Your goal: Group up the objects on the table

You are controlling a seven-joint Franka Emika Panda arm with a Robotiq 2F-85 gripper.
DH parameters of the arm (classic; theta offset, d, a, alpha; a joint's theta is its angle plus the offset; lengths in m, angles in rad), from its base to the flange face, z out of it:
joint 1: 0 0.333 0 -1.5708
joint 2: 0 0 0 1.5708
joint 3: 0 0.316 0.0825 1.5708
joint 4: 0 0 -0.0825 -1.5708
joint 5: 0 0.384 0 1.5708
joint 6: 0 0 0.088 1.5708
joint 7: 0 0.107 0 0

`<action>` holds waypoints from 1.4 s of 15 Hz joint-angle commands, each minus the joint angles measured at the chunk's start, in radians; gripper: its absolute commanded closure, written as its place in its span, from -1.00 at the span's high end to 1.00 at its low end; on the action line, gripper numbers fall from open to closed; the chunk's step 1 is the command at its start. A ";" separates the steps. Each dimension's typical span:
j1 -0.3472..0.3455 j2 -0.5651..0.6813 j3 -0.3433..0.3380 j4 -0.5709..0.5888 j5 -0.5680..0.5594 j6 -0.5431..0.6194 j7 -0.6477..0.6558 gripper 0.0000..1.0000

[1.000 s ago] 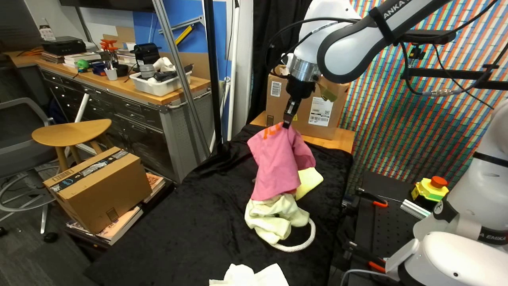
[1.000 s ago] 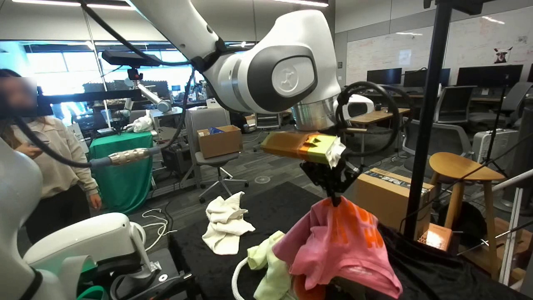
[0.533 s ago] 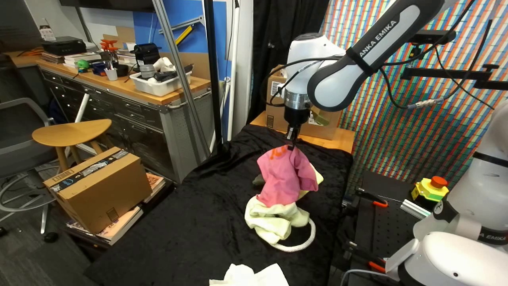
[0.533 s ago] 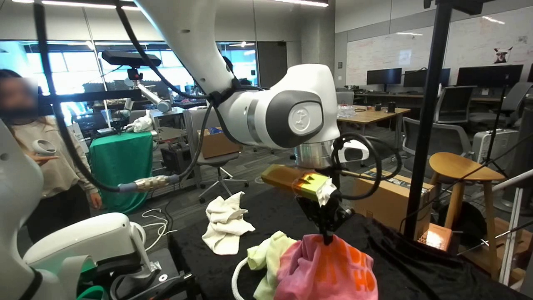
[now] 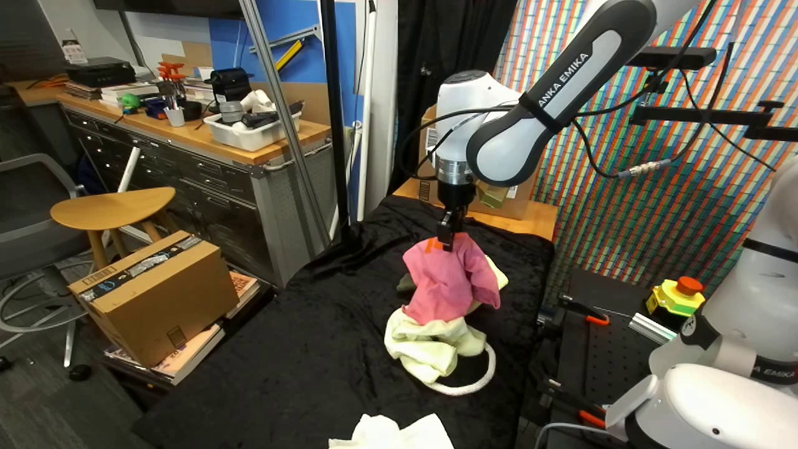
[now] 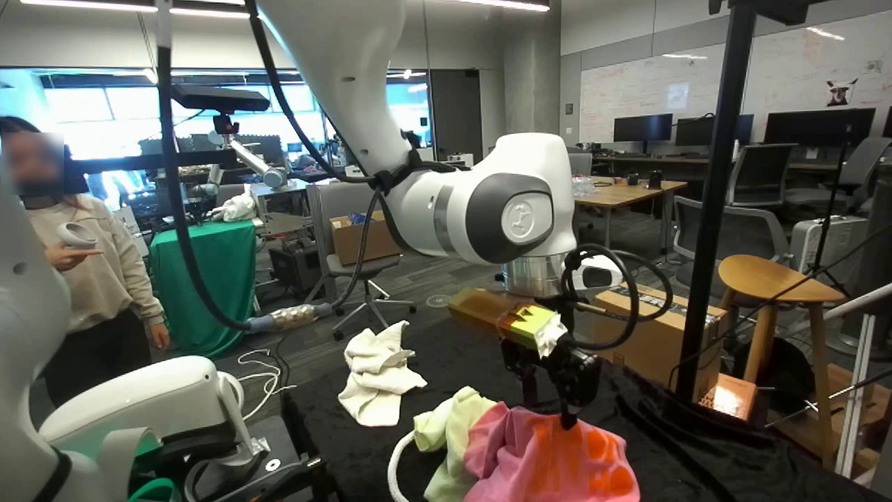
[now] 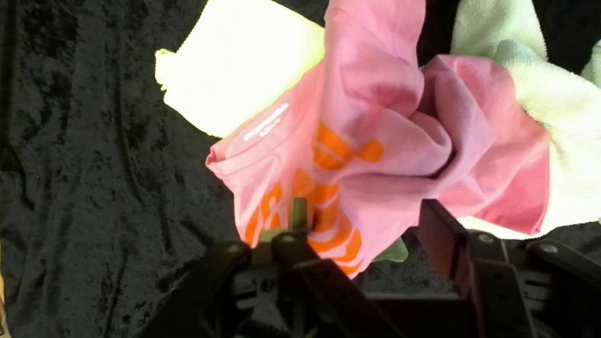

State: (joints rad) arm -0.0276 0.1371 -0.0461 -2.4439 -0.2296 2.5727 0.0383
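The pink cloth (image 5: pixel 444 287), with its orange print, lies crumpled on the black-covered table (image 5: pixel 293 362). My gripper (image 7: pixel 364 209) stands open just over it; a wide gap separates the fingers and nothing is gripped. In an exterior view the gripper (image 6: pixel 550 413) has its tips at or just above the fabric. A pale yellow cloth (image 5: pixel 430 349) touches the pink one, with the white rope ring (image 5: pixel 467 389) partly under it. A brighter yellow piece (image 7: pixel 244 65) and a bit of green (image 7: pixel 395 251) peek out beneath the pink. Apart from this pile lies the small white cloth (image 6: pixel 380 376).
Behind the table a cardboard box (image 5: pixel 430 137) stands on a wooden surface. Another box (image 5: pixel 156 293) sits on books beside the table. A black post (image 6: pixel 718 202) rises near the table's edge. A person (image 6: pixel 90 265) stands in the background.
My gripper has come down with the pink cloth, which has sunk onto the pile. The jaws have then spread and let it go. The other cloths and the rope ring have not moved.
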 commanded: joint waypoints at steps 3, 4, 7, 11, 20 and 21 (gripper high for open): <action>0.037 -0.038 -0.016 0.034 -0.128 0.002 0.108 1.00; 0.044 -0.049 -0.014 0.037 -0.166 0.003 0.124 1.00; 0.076 -0.052 0.003 0.049 -0.298 0.028 0.204 1.00; 0.117 -0.036 0.043 0.045 -0.348 0.047 0.222 1.00; 0.159 0.091 0.096 -0.046 -0.353 0.333 0.204 1.00; 0.157 0.120 0.118 -0.052 -0.326 0.363 0.188 1.00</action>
State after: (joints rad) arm 0.1316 0.1825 0.0389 -2.4851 -0.5987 2.8253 0.2535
